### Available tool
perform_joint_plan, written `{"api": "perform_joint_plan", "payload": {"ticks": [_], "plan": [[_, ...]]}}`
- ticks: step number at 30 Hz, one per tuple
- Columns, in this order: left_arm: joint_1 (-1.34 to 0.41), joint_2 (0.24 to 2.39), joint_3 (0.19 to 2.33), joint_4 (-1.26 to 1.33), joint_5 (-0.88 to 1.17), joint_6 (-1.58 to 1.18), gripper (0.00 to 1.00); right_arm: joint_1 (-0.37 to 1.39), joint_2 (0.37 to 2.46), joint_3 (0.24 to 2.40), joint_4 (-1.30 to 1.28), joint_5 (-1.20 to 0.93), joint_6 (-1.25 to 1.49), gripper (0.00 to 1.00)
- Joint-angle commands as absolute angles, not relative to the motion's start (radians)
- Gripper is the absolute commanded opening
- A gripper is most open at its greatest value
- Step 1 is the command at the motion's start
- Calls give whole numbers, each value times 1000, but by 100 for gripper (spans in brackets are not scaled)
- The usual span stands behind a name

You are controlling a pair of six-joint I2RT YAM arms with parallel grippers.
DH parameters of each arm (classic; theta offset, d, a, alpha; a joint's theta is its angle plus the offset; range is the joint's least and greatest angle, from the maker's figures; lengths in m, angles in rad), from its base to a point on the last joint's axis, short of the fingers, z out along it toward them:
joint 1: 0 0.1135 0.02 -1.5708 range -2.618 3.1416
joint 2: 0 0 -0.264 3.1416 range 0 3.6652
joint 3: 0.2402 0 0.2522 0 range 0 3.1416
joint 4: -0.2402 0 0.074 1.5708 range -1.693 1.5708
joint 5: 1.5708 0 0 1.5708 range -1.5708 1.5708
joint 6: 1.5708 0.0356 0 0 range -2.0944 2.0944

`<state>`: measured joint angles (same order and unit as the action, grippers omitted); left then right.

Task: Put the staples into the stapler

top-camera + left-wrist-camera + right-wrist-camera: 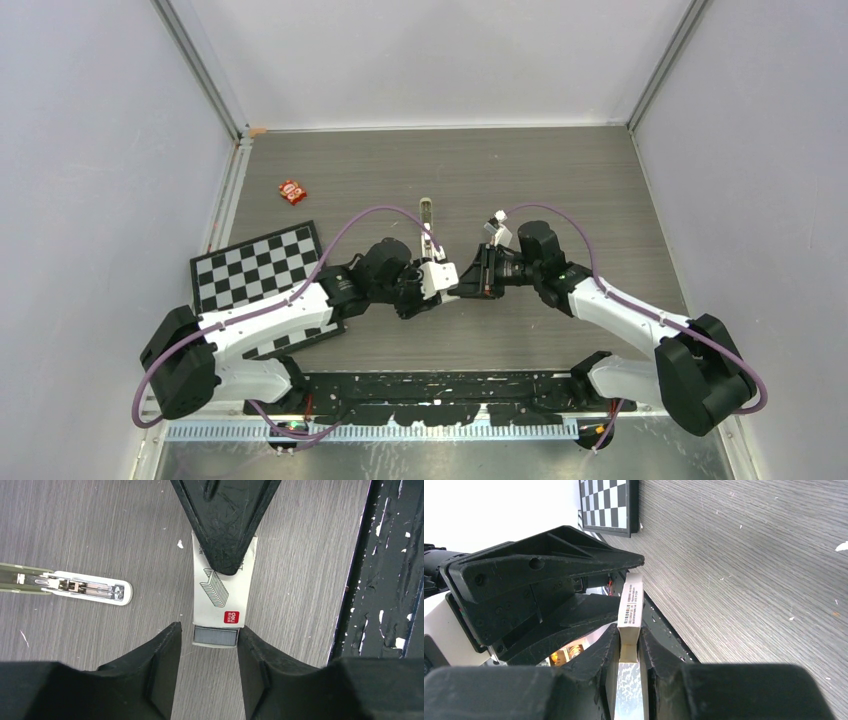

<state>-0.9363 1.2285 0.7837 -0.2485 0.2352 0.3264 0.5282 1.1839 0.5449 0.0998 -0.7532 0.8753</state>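
While their box (220, 592) is pinched by the right gripper (630, 630), the staples (215, 636) — probably light, brittle — are best side-gripped by the spread left gripper (209, 630).

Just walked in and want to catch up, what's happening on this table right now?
The right gripper clamps a white staple box. The left gripper is open, its fingers either side of the grey staples poking from the box's end. The stapler lies opened on the table nearby.
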Motion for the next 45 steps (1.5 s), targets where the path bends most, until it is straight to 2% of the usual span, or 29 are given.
{"api": "perform_joint_plan", "payload": {"ticks": [1,12,23,28,45], "plan": [[-936,1231,811,-210,235,344,43,528,1151,552,131,-770,883,25],[-935,1215,797,-254,208,353,33,496,1104,552,37,-762,819,26],[-936,1224,761,-235,166,340,31,370,1000,544,-197,-769,718,26],[-936,1245,752,-219,159,303,31,333,972,571,-351,-639,672,29],[-978,1462,844,-303,140,63,29,329,1189,497,-317,-432,697,30]]}}
